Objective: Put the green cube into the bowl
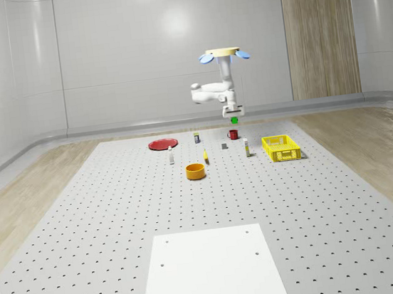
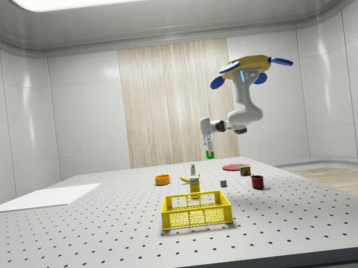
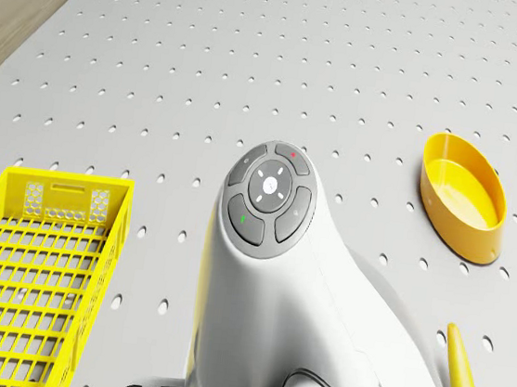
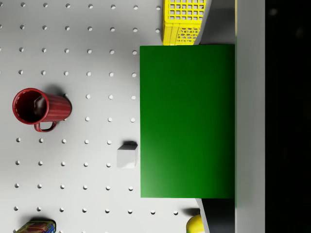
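The green cube [image 1: 234, 120] hangs in the air, with my gripper [image 1: 234, 116] shut on it. My drone [image 1: 222, 54] hovers high over the far part of the table, roughly above the red mug [image 1: 233, 134]. The orange-yellow bowl [image 1: 196, 171] stands empty on the table, nearer the camera and toward the whole-scene view's left of the cube. In the side view the cube [image 2: 209, 152] and gripper [image 2: 209, 147] hang well above the bowl [image 2: 163, 179]. The wrist view has the cube [image 4: 187, 121] large, with the mug [image 4: 39, 109] far below it. The drone view holds the bowl [image 3: 462, 193] beyond my arm [image 3: 277, 280].
A yellow basket [image 1: 280, 147] sits toward the whole-scene view's right. A small grey cube [image 1: 224, 146], a banana [image 1: 205, 156], two small bottles [image 1: 170, 150] [image 1: 246, 148], a can [image 1: 197, 137] and a red plate [image 1: 162, 144] lie around the bowl. A white sheet [image 1: 212, 270] covers the near table.
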`<state>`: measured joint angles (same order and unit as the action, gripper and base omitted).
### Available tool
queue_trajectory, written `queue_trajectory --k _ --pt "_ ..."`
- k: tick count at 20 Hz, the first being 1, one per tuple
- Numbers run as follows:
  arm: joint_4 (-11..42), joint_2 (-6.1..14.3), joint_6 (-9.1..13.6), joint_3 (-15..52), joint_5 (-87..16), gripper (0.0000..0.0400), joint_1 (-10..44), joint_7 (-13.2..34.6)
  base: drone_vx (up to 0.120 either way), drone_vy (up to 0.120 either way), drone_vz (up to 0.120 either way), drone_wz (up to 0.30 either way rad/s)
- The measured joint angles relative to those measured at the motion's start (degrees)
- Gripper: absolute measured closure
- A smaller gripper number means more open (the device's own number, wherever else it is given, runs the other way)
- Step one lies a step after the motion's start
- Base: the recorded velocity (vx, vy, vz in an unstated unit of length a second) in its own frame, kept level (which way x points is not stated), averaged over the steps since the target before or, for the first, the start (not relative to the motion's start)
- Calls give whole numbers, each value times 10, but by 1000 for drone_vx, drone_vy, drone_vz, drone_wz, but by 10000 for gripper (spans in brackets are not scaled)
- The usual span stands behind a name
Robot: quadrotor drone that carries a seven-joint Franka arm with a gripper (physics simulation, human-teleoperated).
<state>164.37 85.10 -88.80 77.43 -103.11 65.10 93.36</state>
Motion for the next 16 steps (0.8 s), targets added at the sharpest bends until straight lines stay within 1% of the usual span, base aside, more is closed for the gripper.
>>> queue_trajectory --k 16 --pt "-1 12 -12 2 5 150 3 3 120 -120 0 0"
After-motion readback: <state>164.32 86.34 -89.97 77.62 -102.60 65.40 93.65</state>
